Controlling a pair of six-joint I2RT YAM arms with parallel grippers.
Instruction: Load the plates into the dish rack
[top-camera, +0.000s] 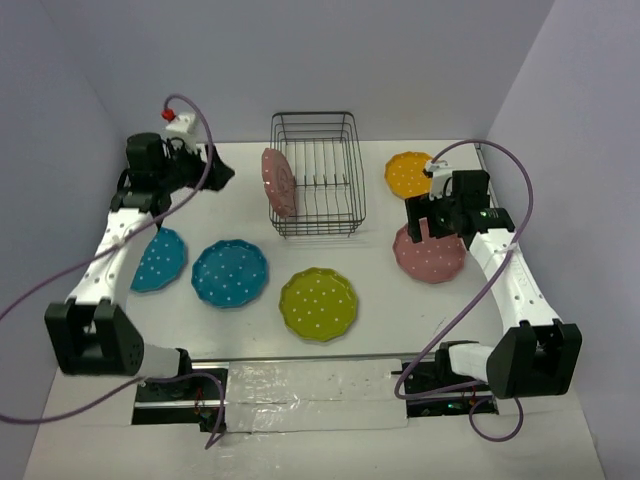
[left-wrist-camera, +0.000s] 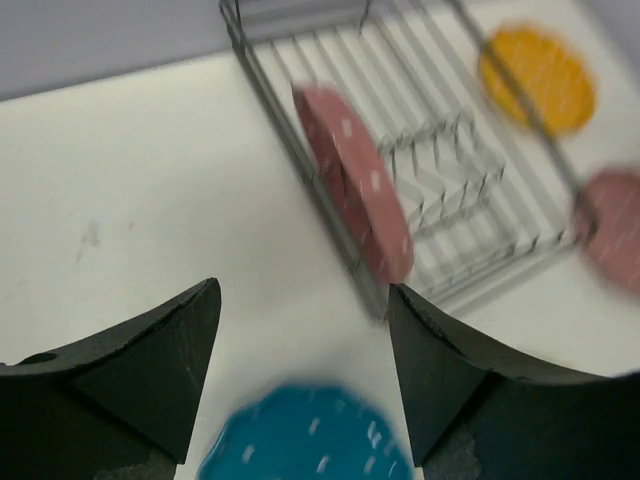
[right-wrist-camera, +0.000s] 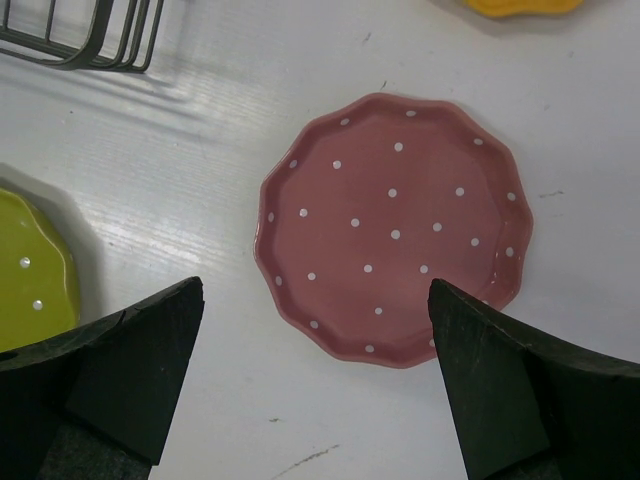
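Top: standing pink plate (top-camera: 280, 182) on edge at left wall of dish rack (top-camera: 318, 233), inside or outside the wire I can't tell

Left wrist: my left gripper (left-wrist-camera: 302, 292) spread, empty, left of the rack; teal plate (left-wrist-camera: 305, 440) front-left of it

Right wrist: right gripper (right-wrist-camera: 315, 285) spread over flat pink plate (right-wrist-camera: 392, 228), right-front of rack. I'd straddle one rim, pinch low; bare table (right-wrist-camera: 200, 150) around, orange-yellow plate (right-wrist-camera: 30, 265) nearest

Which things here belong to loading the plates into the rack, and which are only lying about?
For the job: dish rack, upright pink plate, flat pink plate, orange-yellow plate, yellow-green plate, left teal plate, right teal plate.
Lying about: purple cable, clear plastic sheet.
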